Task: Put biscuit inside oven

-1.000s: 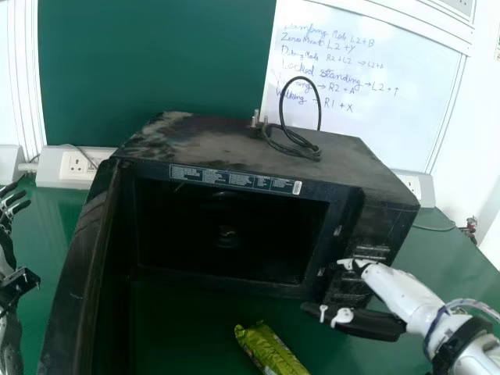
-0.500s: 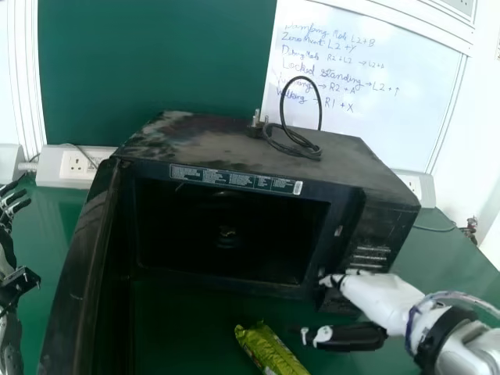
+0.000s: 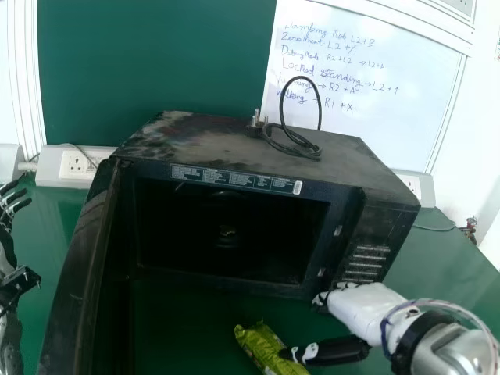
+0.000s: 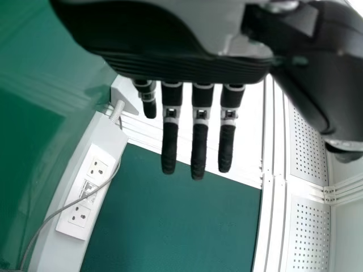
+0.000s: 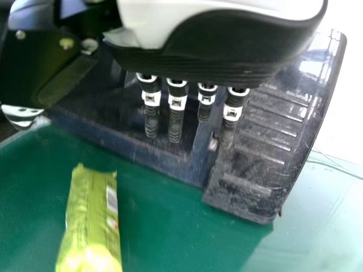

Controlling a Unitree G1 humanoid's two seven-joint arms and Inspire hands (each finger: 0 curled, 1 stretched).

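Moved down & in: black-white R hand (image 3: pixel 363 306), fingers (image 5: pixel 177 105) straight, holding nothing, thumb (image 3: pixel 336 351) near yellow-green biscuit pkt. (image 3: pixel 264 348) on green worktop (image 3: pixel 426 262) by black oven (image 3: pixel 387 226). Low thumb could shove pkt. off.

Head view: the bottom edge cuts off the near end of the biscuit packet (image 3: pixel 264 344); the right robot hand's (image 3: pixel 361 303) thumb hides a bit of its side, and I cannot tell contact. Same edge crops the oven door (image 3: pixel 74 273). Left robot hand (image 3: pixel 11 207) partly lost past the left edge. The oven cavity (image 3: pixel 183 234) is too dark for me to make out its walls; print on the label (image 3: pixel 234 179) too small to read. Right wrist view: packet again cropped. Left wrist view: thumb cropped by the picture's edge
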